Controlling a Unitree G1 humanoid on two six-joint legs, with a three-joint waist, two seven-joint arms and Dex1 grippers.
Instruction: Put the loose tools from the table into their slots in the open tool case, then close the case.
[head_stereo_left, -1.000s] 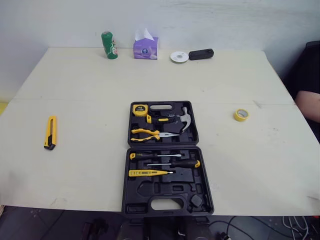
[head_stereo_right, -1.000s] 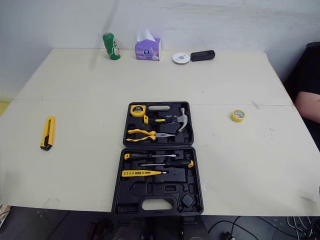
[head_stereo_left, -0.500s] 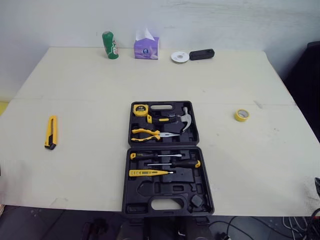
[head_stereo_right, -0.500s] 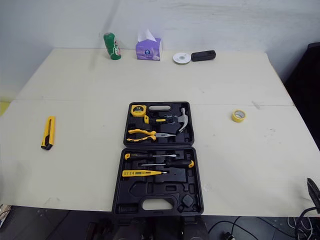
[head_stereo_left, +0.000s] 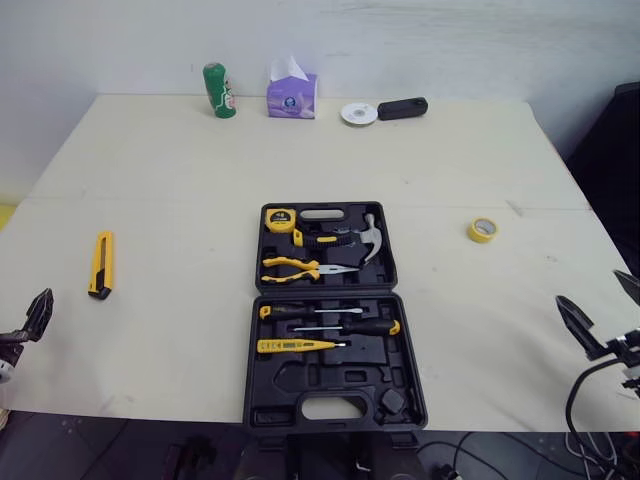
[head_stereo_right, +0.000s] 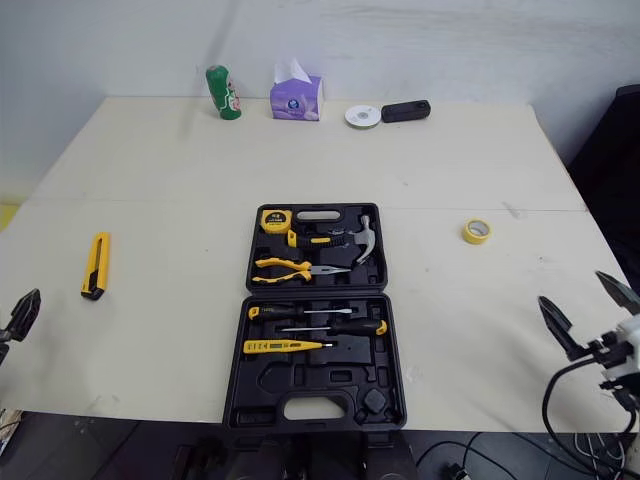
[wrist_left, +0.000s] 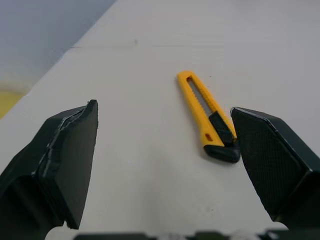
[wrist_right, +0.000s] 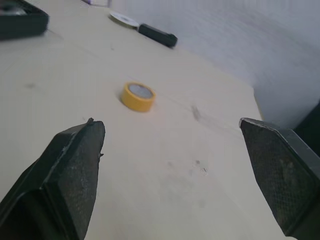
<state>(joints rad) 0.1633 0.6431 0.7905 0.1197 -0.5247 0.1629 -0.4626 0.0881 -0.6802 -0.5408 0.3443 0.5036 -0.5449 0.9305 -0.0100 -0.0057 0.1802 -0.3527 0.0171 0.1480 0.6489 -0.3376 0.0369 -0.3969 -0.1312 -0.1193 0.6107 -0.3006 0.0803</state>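
While your head view shows the open case (head_stereo_left: 300, 377), wrist views show the left gripper (wrist_left: 164, 111) wide before the knife (wrist_left: 205, 112), the right gripper (wrist_right: 170, 122) wide before the tape (wrist_right: 137, 96).

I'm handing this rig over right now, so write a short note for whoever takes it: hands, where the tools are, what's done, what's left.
Left hand: open, empty, low at the near left edge of the table, pointed at the yellow utility knife.
Right hand: open, empty, at the near right edge, pointed at the yellow tape roll.
Tool case: open, mid-table; hammer, pliers, tape measure and screwdrivers sit in slots.
Done: nothing picked up yet.
Left: slot in knife and tape, close case.
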